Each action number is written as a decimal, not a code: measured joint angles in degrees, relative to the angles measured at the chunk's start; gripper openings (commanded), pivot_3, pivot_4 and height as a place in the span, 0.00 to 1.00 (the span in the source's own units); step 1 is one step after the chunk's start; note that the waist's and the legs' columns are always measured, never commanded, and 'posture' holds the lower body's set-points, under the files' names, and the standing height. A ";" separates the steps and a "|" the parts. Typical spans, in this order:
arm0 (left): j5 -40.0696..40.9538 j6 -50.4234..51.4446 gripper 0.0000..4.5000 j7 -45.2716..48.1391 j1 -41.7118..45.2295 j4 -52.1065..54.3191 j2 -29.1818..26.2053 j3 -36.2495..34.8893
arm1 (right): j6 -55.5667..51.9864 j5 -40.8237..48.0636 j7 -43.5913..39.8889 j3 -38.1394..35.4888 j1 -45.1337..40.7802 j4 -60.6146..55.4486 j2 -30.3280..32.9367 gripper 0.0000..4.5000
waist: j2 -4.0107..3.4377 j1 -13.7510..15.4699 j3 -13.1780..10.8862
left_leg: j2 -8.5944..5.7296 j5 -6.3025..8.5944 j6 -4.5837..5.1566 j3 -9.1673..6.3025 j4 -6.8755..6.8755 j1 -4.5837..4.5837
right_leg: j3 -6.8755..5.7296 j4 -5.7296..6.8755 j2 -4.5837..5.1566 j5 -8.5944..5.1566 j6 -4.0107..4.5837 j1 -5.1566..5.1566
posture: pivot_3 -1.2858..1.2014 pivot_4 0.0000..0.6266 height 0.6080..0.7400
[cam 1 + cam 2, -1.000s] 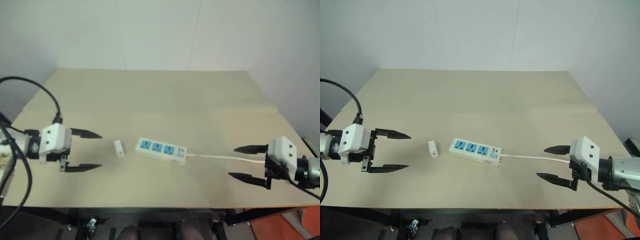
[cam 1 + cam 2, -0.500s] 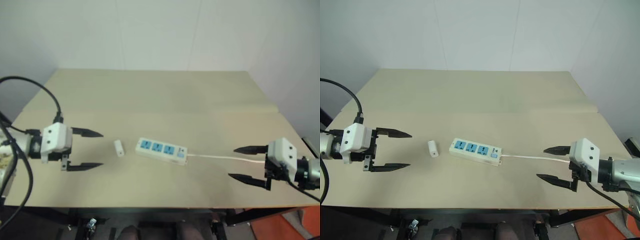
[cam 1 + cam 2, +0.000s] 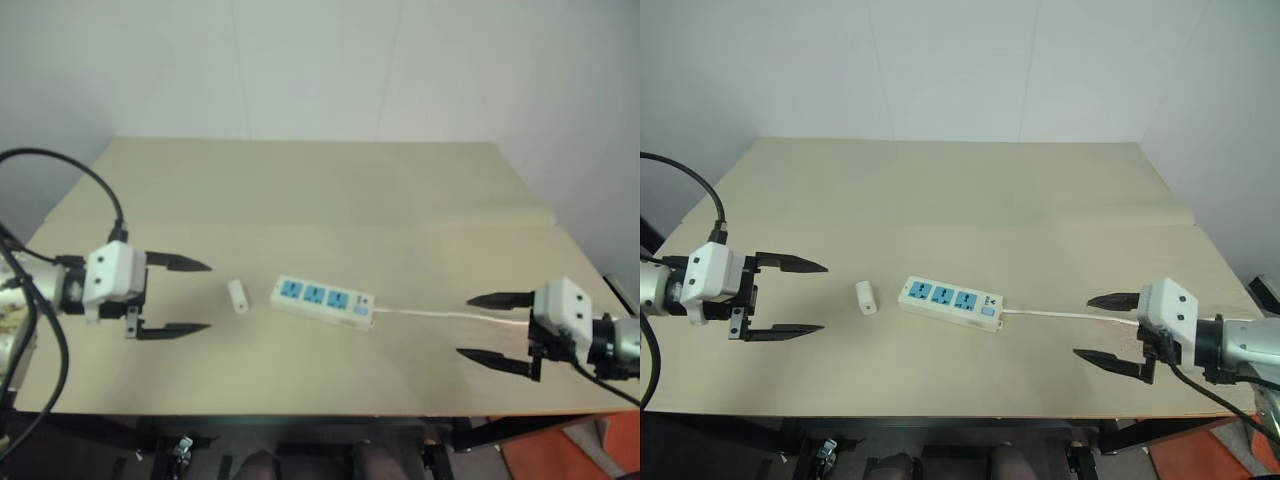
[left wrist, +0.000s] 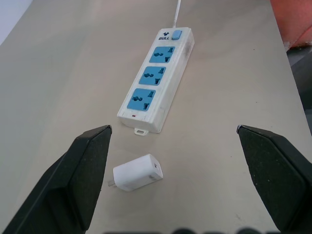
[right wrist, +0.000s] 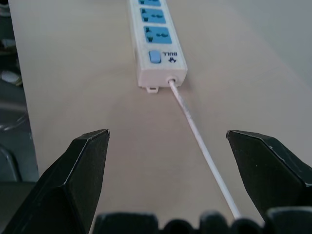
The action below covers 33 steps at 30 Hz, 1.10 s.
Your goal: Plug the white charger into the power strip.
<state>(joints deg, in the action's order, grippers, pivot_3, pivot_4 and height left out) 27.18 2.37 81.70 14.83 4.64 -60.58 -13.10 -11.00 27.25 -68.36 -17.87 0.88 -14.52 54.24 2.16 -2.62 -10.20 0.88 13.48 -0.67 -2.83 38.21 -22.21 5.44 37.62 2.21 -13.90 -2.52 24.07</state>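
Each arm ends in a boxy white plastic gripper housing with rounded corners, mounted on a black bracket. From the left gripper (image 3: 177, 297) housing two long black fingers (image 4: 87, 168) project; they are flat, wedge-shaped, matte, and taper to sharp points. The right gripper (image 3: 1110, 330) is built the same way, with two black tapered fingers (image 5: 80, 168). Behind each white housing sits a cylindrical wrist section in silver-grey metal with black rings. A thick black cable (image 3: 85, 180) arcs in a loop above the left wrist and plugs into the housing's top. A thinner black cable (image 3: 1215, 390) trails from beneath the right wrist.
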 measured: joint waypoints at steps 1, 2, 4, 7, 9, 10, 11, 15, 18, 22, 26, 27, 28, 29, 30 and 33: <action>0.00 0.00 1.00 0.00 0.07 0.00 0.01 0.00 | 0.00 0.03 0.14 1.26 -1.73 1.01 -1.23 1.00 | 0.00 -0.09 0.00 | 0.01 0.00 0.00 0.01 0.00 0.01 | 0.01 0.00 0.00 0.00 0.00 0.00 | 0.52 0.24 1.00; 0.00 -0.02 1.00 0.01 0.22 0.01 0.05 0.01 | 0.01 0.00 0.20 2.57 -3.34 2.05 -2.48 1.00 | 0.00 -0.13 0.00 | 0.01 0.00 0.00 0.01 0.00 0.01 | 0.01 0.00 -0.01 0.00 0.00 0.00 | 0.52 0.24 1.00; -0.06 -0.10 1.00 0.05 0.81 -0.05 0.19 0.22 | 0.17 -0.26 0.32 5.75 -6.70 4.64 -4.67 1.00 | -0.01 -0.09 0.00 | 0.00 0.00 0.00 0.01 0.00 0.01 | 0.01 0.01 -0.01 0.00 0.01 0.02 | 0.52 0.24 1.00; -0.14 -0.13 1.00 0.37 2.29 -0.69 0.48 1.15 | 0.42 -2.00 1.03 9.80 -12.99 9.56 -8.75 1.00 | 0.00 -0.07 0.00 | 0.00 0.00 0.00 0.01 0.00 -0.01 | 0.00 0.01 -0.01 0.10 0.17 0.03 | 0.52 0.24 1.00; -0.19 -0.15 1.00 0.84 3.93 -1.07 0.61 2.25 | 0.42 -2.81 1.60 12.81 -17.20 12.56 -12.13 1.00 | 0.00 -0.07 0.00 | 0.00 0.00 0.00 0.00 0.00 -0.01 | -0.01 0.01 -0.02 0.24 0.40 0.04 | 0.52 0.24 1.00; -0.21 -0.21 1.00 1.08 4.90 -1.10 0.88 2.96 | 0.42 -3.13 1.94 13.95 -18.44 13.46 -13.65 1.00 | -0.01 -0.05 0.00 | -0.01 0.00 0.00 -0.01 0.00 -0.05 | -0.02 0.01 -0.02 0.25 0.41 0.07 | 0.52 0.24 1.00; -0.23 -0.32 1.00 1.38 5.78 -1.13 1.36 3.56 | 0.41 -3.53 2.18 15.38 -19.89 15.08 -15.49 1.00 | 0.00 -0.05 0.00 | -0.01 0.00 0.00 -0.02 -0.01 -0.05 | -0.02 0.02 -0.02 0.25 0.42 0.07 | 0.52 0.24 1.00; -0.23 -0.64 1.00 1.92 8.74 -1.12 3.57 6.26 | 0.64 -4.91 2.63 19.71 -24.01 20.73 -21.35 1.00 | -0.01 0.08 0.00 | -0.04 0.00 0.00 -0.03 0.01 -0.09 | -0.03 0.02 0.01 0.27 0.43 0.07 | 0.52 0.24 1.00; -0.28 -0.64 1.00 2.03 9.60 -1.03 4.39 7.56 | 2.16 -6.53 2.58 21.59 -26.72 24.99 -24.49 1.00 | -0.01 0.00 0.00 | -0.03 0.00 0.00 -0.05 0.01 -0.07 | -0.05 0.03 0.00 0.28 0.44 0.07 | 0.52 0.24 1.00; -0.51 -0.55 1.00 2.03 9.77 -0.90 4.73 8.43 | 5.46 -9.13 2.39 23.64 -28.32 29.36 -26.72 1.00 | -0.02 -0.09 -0.01 | -0.02 0.00 0.00 -0.06 0.01 -0.07 | -0.05 0.05 -0.01 0.28 0.45 0.10 | 0.52 0.24 1.00; -0.53 -0.33 1.00 2.04 9.79 -0.80 4.73 8.53 | 8.29 -10.85 2.02 24.14 -29.26 33.85 -28.23 1.00 | -0.02 -0.09 -0.01 | -0.02 0.00 0.00 -0.07 0.01 -0.06 | -0.05 0.06 -0.01 0.29 0.46 0.09 | 0.52 0.24 1.00; -0.54 -0.32 1.00 2.04 9.79 -0.79 4.73 8.54 | 8.77 -11.12 2.00 24.18 -29.27 34.47 -28.31 1.00 | -0.02 -0.09 -0.01 | -0.02 0.00 0.00 -0.07 0.01 -0.06 | -0.06 0.06 -0.01 0.29 0.46 0.09 | 0.52 0.24 1.00; -0.56 -0.32 1.00 2.06 9.79 -0.80 4.73 8.54 | 9.55 -11.47 1.93 24.19 -29.33 35.45 -28.51 1.00 | -0.02 -0.09 -0.01 | -0.03 0.00 0.00 -0.07 0.01 -0.06 | -0.05 0.06 -0.01 0.29 0.46 0.08 | 0.52 0.24 1.00; -0.57 -0.31 1.00 2.06 9.80 -0.80 4.73 8.55 | 10.08 -11.76 1.90 24.19 -29.42 36.36 -28.80 1.00 | -0.02 -0.09 -0.01 | -0.03 0.00 0.00 -0.07 0.01 -0.06 | -0.05 0.05 0.00 0.29 0.46 0.08 | 0.52 0.24 1.00; -0.58 -0.30 1.00 2.07 9.81 -0.80 4.73 8.57 | 10.53 -12.20 1.86 24.19 -29.43 37.15 -29.09 1.00 | -0.02 -0.09 -0.01 | -0.03 0.00 0.00 -0.06 0.01 -0.06 | -0.05 0.06 0.00 0.29 0.46 0.08 | 0.52 0.24 1.00; -0.61 -0.28 1.00 2.09 9.86 -0.80 4.73 8.61 | 11.52 -12.64 1.30 24.20 -29.54 39.16 -29.44 1.00 | -0.02 -0.11 -0.01 | -0.02 0.00 0.00 -0.07 0.01 -0.05 | -0.05 0.06 -0.01 0.29 0.46 0.08 | 0.52 0.24 1.00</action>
<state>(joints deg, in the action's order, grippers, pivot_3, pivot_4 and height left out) 26.58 2.09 83.79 24.68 3.84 -55.86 -4.49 0.52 14.61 -67.06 6.32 -28.67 24.65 24.80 2.14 -2.73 -10.21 0.86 13.48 -0.67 -2.90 38.21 -22.26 5.39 37.68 2.21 -13.61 -2.06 24.15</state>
